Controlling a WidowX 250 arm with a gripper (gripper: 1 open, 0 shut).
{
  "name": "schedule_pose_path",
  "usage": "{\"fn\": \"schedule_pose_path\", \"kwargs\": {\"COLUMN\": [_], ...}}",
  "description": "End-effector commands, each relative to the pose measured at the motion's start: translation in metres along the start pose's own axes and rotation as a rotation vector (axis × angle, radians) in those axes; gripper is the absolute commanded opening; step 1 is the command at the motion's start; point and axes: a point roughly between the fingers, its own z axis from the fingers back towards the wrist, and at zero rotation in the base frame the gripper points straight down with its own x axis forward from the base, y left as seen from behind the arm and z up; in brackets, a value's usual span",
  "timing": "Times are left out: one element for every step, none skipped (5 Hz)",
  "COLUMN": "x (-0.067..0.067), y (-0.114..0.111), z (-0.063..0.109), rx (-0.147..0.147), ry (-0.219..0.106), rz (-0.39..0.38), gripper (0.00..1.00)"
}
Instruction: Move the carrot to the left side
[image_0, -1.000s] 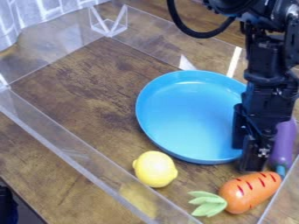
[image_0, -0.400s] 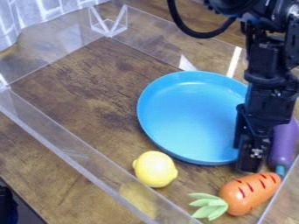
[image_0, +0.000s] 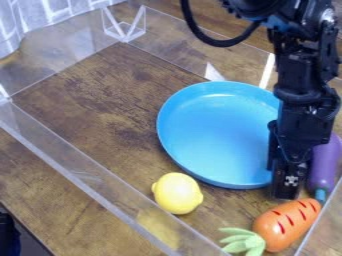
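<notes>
The carrot (image_0: 289, 224), orange with dark stripes and a pale green leafy top, lies on the wooden table at the front right, its top pointing left. My gripper (image_0: 290, 186) points down just behind the carrot, between the blue plate's right rim and the purple eggplant (image_0: 325, 162). Its jaws stand open with nothing in them. The dark fingers hide part of the plate's rim, and I cannot tell whether the tips touch the carrot.
A blue plate (image_0: 214, 125) sits in the middle right. A yellow lemon (image_0: 177, 192) lies in front of it, left of the carrot. Clear plastic walls (image_0: 67, 150) border the wooden surface on the left and front.
The carrot has shifted slightly toward the front edge. The gripper has rolled a little and stays by the plate's right rim.
</notes>
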Motion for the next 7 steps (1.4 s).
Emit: {"fn": "schedule_pose_path", "kwargs": {"x": [-0.013, -0.014, -0.020, -0.027, -0.017, -0.009, -0.001], "y": [-0.025, -0.035, -0.031, -0.028, -0.029, -0.029, -0.030], "z": [-0.017, -0.018, -0.014, -0.011, -0.013, -0.015, -0.016], "rx": [-0.057, -0.059, -0.065, -0.070, -0.078, -0.084, -0.089], "ry": [0.037, 0.028, 0.038, 0.047, 0.047, 0.049, 0.050], "rz": [0.038, 0.073, 0.054, 0.035, 0.049, 0.066, 0.083], "gripper": [1.00, 0.00, 1.00, 1.00, 1.00, 1.00, 1.00]}}
